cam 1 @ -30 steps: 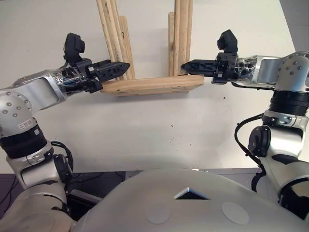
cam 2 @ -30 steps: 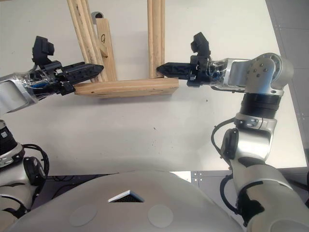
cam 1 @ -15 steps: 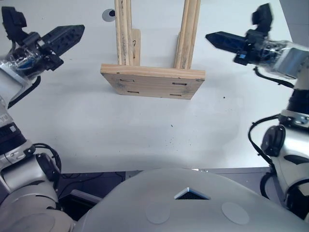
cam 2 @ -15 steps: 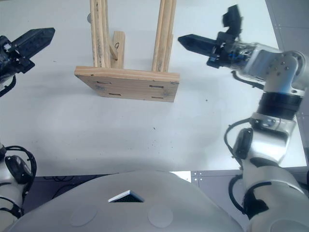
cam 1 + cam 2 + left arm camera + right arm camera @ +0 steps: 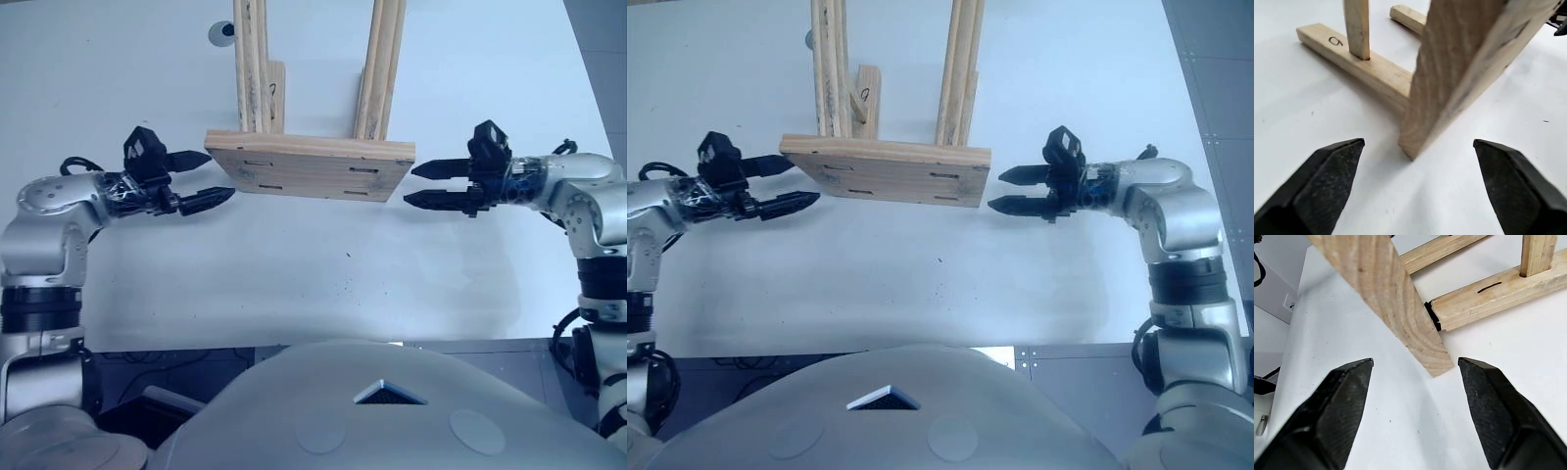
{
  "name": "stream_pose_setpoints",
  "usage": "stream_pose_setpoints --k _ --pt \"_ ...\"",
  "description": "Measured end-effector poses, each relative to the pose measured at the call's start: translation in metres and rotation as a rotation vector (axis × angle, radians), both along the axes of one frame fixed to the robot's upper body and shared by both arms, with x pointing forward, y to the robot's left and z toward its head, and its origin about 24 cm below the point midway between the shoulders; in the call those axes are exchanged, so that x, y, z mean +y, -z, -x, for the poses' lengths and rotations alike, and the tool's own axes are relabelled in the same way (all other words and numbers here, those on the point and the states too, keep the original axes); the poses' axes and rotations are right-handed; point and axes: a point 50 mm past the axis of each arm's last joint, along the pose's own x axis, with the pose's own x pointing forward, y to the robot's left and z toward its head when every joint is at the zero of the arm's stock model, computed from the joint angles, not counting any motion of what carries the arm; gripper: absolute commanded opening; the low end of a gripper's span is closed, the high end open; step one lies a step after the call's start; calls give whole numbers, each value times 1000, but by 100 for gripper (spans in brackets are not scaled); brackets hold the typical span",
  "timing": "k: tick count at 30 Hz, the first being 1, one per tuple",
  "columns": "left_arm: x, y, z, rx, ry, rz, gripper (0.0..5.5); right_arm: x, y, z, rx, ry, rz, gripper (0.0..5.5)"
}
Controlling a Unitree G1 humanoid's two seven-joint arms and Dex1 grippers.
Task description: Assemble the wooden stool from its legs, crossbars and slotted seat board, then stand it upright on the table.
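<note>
— Where's the pale wooden stool point(image 5: 379, 78)?
— Lying sideways on the white table point(image 5: 294, 264), slotted seat board point(image 5: 310, 168) facing the robot.
— Jaws?
— Left gripper point(image 5: 220, 175) and right gripper point(image 5: 409, 186) both spread, flanking the board, touching nothing.

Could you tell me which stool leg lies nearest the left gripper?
The marked lower-left leg, flat on the table; the others sit higher or farther right.

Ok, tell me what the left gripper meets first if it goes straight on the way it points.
The seat board. Its end lies straight ahead of the left gripper, lined up between the open fingers, so its edge would likely slide in between them. The gap left is unclear.
</note>
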Motion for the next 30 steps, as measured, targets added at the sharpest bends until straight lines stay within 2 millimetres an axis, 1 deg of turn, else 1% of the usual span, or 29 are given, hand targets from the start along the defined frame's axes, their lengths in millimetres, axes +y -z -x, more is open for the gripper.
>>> stream_pose_setpoints --k 2,3,4,5,6,8,10,13,15,17,19,20,22,23,24,26,27,28,29,30 --pt "-4 3 -9 -31 7 -3 413 13 3 -5 -4 -22 -18 289" --pt "-6 6 -11 -33 15 -3 413 14 3 -7 -9 -23 -15 266" --pt "-8 9 -14 -28 28 -3 393 19 4 -9 -7 -32 -28 247" --pt "-14 10 -17 -28 55 18 386 26 7 -10 0 -55 -39 233" --pt "-20 9 -18 -30 84 37 371 29 8 -9 8 -69 -39 220" --pt "-27 10 -19 -19 129 66 340 32 9 -9 19 -95 -27 213" --pt "-31 11 -18 -3 132 112 311 31 8 -10 32 -99 -17 213" --pt "-30 7 -15 35 144 127 287 28 6 -12 58 -89 -6 213" --pt "-29 2 -11 96 134 127 283 28 2 -9 81 -99 0 212" --pt "-28 -17 -1 175 132 152 279 26 -15 -3 142 -115 -23 212" --pt "-26 -39 8 221 126 200 273 24 -31 3 224 -114 -99 212" --pt "-25 -48 10 231 119 222 272 23 -39 4 260 -117 -137 211" --pt "-25 -75 10 255 93 306 269 19 -63 5 351 -130 -227 197" --pt "-25 -89 7 252 81 342 266 19 -74 5 387 -150 -276 190" --pt "-24 -109 2 240 60 385 256 18 -90 1 421 -168 -326 183" --pt "-20 -143 -14 197 -11 487 245 24 -113 -12 468 -199 -438 172" --pt "-19 -155 -21 175 -37 537 234 28 -119 -18 489 -206 -474 167" --pt "-15 -167 -29 146 -100 585 222 33 -121 -27 533 -194 -513 164" --pt "-10 -170 -36 135 -175 619 201 36 -120 -35 560 -166 -538 162" --pt "-5 -168 -45 153 -271 660 191 41 -117 -45 597 -121 -571 162"
